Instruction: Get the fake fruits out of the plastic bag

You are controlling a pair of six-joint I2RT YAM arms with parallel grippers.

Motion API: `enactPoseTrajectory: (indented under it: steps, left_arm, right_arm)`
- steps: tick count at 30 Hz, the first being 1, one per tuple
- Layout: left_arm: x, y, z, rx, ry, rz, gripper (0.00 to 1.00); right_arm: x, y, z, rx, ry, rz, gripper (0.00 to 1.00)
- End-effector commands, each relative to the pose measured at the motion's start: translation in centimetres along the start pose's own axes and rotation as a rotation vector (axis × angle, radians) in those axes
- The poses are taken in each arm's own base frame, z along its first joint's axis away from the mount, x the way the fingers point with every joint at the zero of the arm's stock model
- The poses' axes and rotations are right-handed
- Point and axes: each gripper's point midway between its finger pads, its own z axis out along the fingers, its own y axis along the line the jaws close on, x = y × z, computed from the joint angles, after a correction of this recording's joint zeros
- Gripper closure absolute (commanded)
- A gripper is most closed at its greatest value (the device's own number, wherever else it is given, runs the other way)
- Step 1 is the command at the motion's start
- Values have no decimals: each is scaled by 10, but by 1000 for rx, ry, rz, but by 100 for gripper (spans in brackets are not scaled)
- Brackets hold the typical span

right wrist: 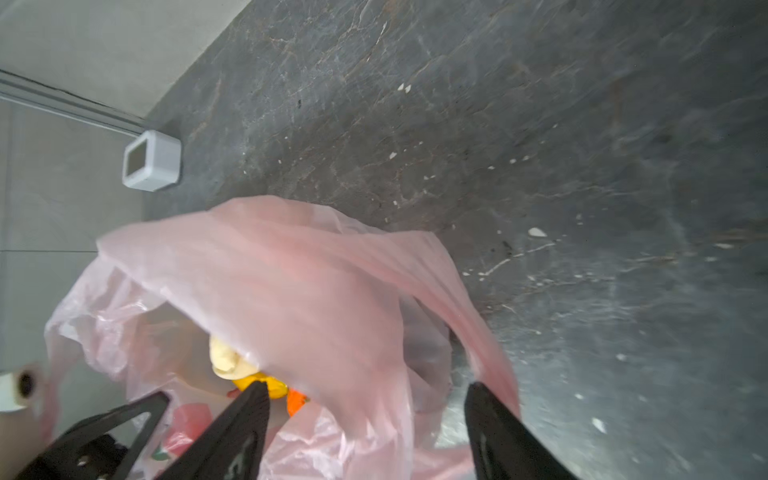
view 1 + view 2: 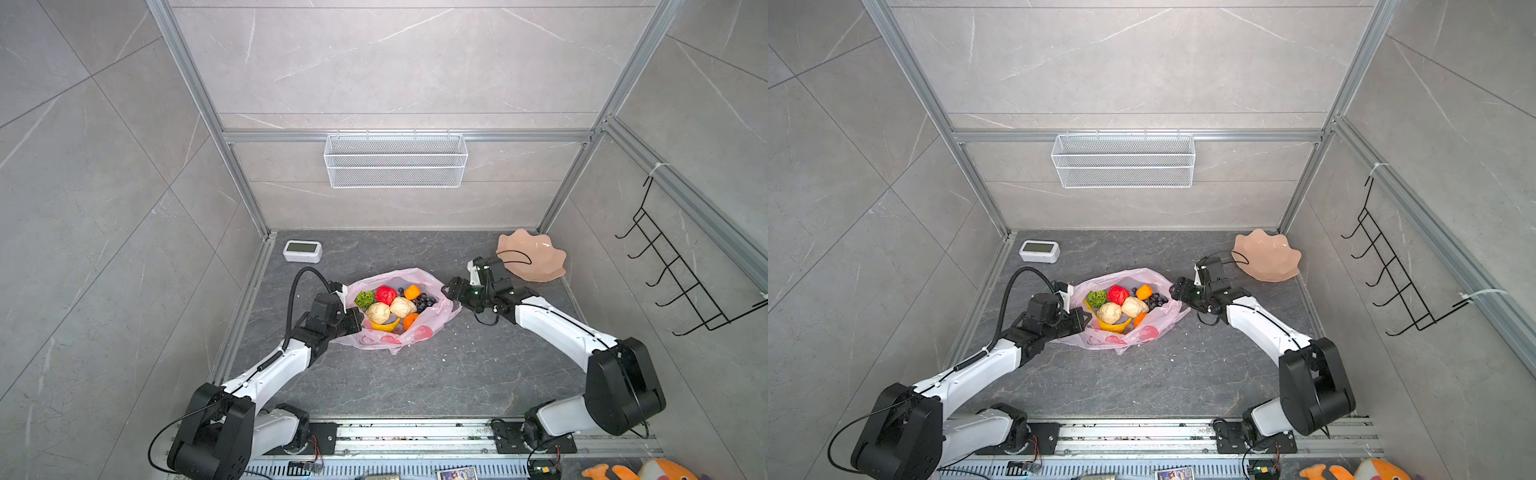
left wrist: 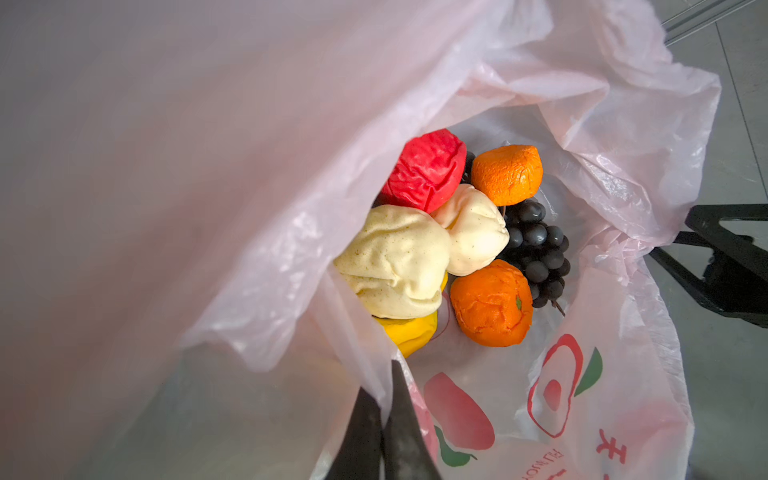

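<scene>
The left gripper [image 3: 384, 388] holds the plastic bag [image 2: 399, 276] rim between closed fingers, the right gripper [image 1: 365, 388] has fingers wide apart, and the fake fruits [image 2: 390, 306] lie inside.

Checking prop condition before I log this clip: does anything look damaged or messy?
Yes. The apple and an orange in the bag are dented and wrinkled, as if crushed. White crumbs lie scattered on the dark tabletop beside it.

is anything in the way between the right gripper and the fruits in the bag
Yes: a fold of the plastic bag hangs between the open right gripper and the fake fruits. Seen from above, they lie uncovered.
</scene>
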Motion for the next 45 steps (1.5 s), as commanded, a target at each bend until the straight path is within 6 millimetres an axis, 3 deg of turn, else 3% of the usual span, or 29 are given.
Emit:
enactPoseTrajectory:
  steps: [1, 3, 5, 10, 16, 19, 26, 28, 33, 37, 45]
  left_arm:
    - [-6, -9, 1, 7, -16, 48, 99]
    - [-4, -11, 2, 11, -15, 53, 99]
    - [-2, -13, 4, 10, -12, 56, 99]
    - [-1, -17, 5, 9, -14, 66, 99]
    - [4, -13, 5, -14, -12, 57, 99]
    - [8, -3, 6, -54, -8, 41, 100]
    - [16, 13, 9, -112, 4, 5, 100]
    - [16, 15, 9, -123, 1, -4, 100]
    - [10, 18, 11, -154, -8, -18, 100]
    - [-5, 20, 15, -168, -21, -30, 100]
    - [-64, 47, 12, -179, -119, -126, 100]
  right_arm:
    - [6, -12, -32, 278, -75, -98, 10]
    - [18, -2, -36, 344, -101, -140, 2]
    - [28, 5, -34, 396, -110, -167, 0]
    - [47, 18, 2, 473, -40, -216, 0]
    - [57, 2, 25, 554, -16, -232, 3]
    - [59, -8, 25, 540, -8, -222, 17]
    - [59, -43, 14, 484, -3, -145, 67]
    - [59, -45, 16, 449, 4, -124, 77]
    - [61, -16, 36, 302, 46, -138, 90]
    - [51, 15, 56, 213, 59, -157, 95]
    - [12, 87, 107, 85, 74, -237, 100]
